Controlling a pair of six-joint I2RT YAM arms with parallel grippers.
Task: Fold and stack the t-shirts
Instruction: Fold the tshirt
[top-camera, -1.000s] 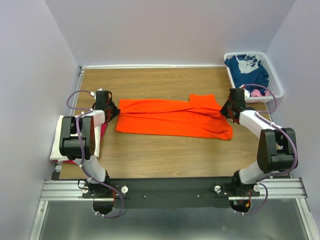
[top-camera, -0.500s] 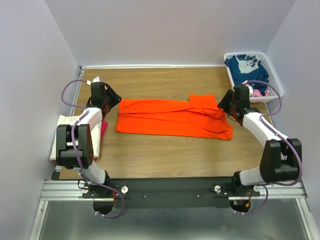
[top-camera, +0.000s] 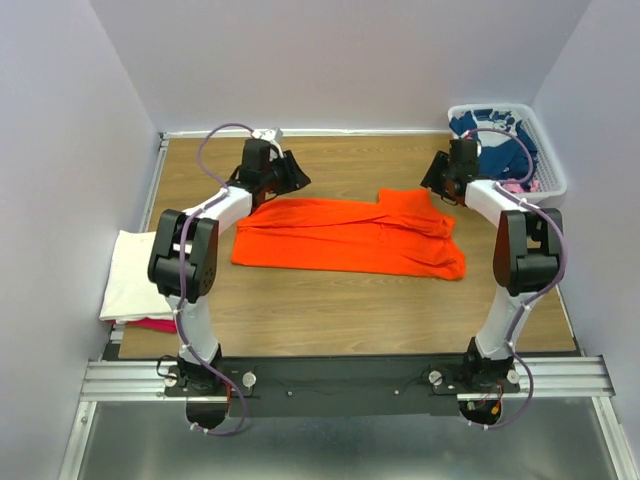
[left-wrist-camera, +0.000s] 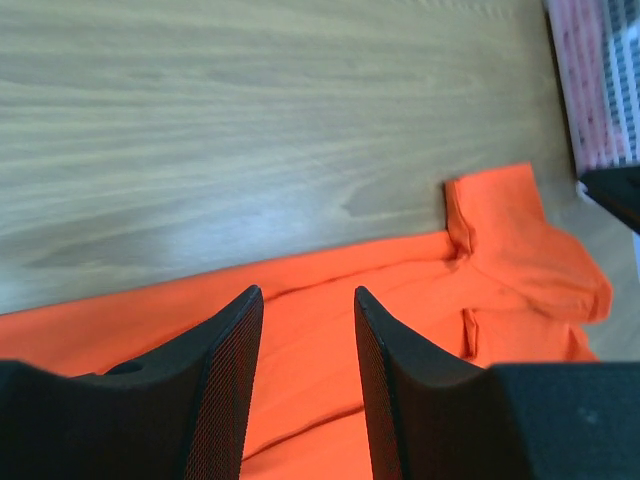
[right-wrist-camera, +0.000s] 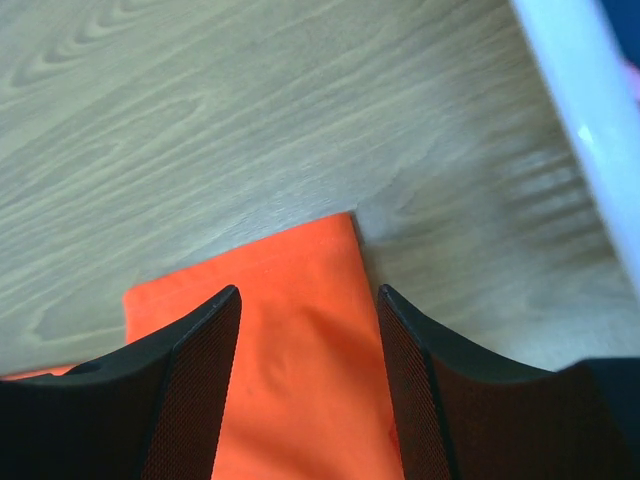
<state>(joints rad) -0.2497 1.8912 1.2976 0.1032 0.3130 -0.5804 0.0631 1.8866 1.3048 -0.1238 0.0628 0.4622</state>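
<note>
A wooden counter (top-camera: 330, 300) carried a bright orange t-shirt (top-camera: 340, 235), spread as a long band partly folded, with one sleeve doubled over at its right end. The shirt lay just in front of and beneath both grippers, and it had not shifted in the last second. What had changed was the arms. A moment earlier each had sat low at one short end of the band. By this moment both had swung away from those ends and reached out to its far long edge. The left gripper (top-camera: 290, 172) hovered by the far edge, well to the right of the far left corner, and the right gripper (top-camera: 437, 178) over the far right corner. Just beyond the right gripper stood a white slotted basket (top-camera: 555, 175) holding a navy blue t-shirt (top-camera: 495, 140). Well behind the left gripper, toward the arm bases, a cream-white t-shirt (top-camera: 130, 280) lay folded on a magenta-pink t-shirt (top-camera: 150, 324). Each wrist view showed its gripper with jaws apart and nothing between them, orange cloth visible below the gap. The move probably set up a pinch on the far edge for the next fold, which was not yet made.
</note>
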